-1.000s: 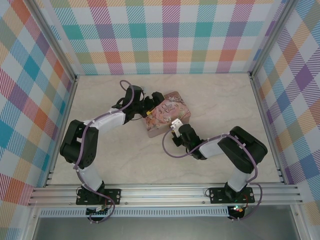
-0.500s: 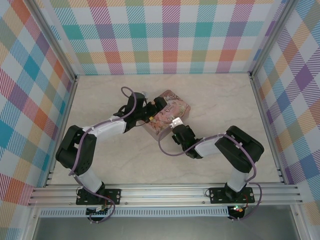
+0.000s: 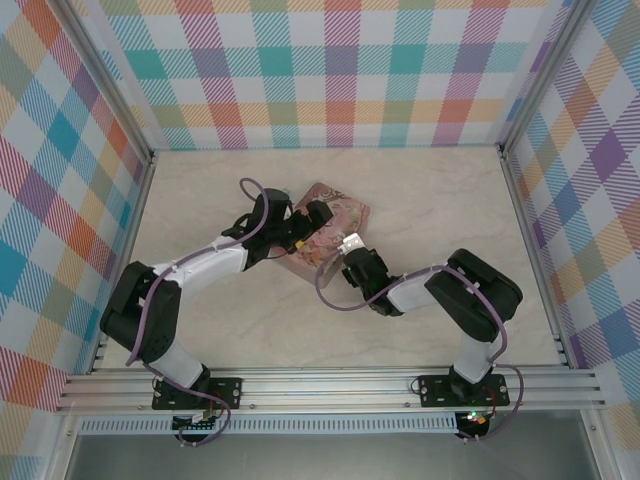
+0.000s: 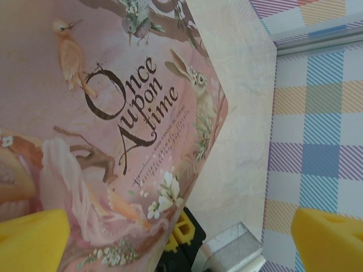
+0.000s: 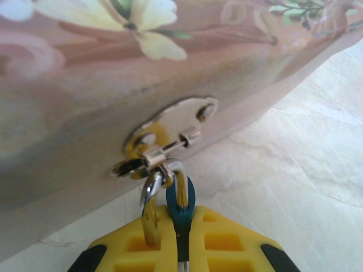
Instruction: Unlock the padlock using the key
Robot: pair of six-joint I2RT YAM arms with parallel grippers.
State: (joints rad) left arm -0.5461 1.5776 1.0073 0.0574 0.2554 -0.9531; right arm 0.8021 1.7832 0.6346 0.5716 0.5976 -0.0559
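While both arms are reaching in over the pale table (image 3: 450, 200), the top view is showing the left gripper (image 3: 308, 227) hanging over the left part of a pink tin (image 3: 340, 212) and the right gripper (image 3: 345, 250) meeting the tin's near edge. The padlock is too small to pick out from up here. On the left wrist camera the tin's lid, printed with birds, a rabbit and the words "Once upon a time", is lying below the left gripper. Its yellow fingertips (image 4: 31, 241) are standing as wide apart as they go, one at each lower corner, gripping nothing. On the right wrist camera the right gripper's yellow fingers (image 5: 142, 246) are pressing together on the blue body of the padlock (image 5: 182, 198) — it is hanging by its silvery shackle (image 5: 150, 204) from the metal hasp (image 5: 170, 133) on the tin's side wall, just above the table.
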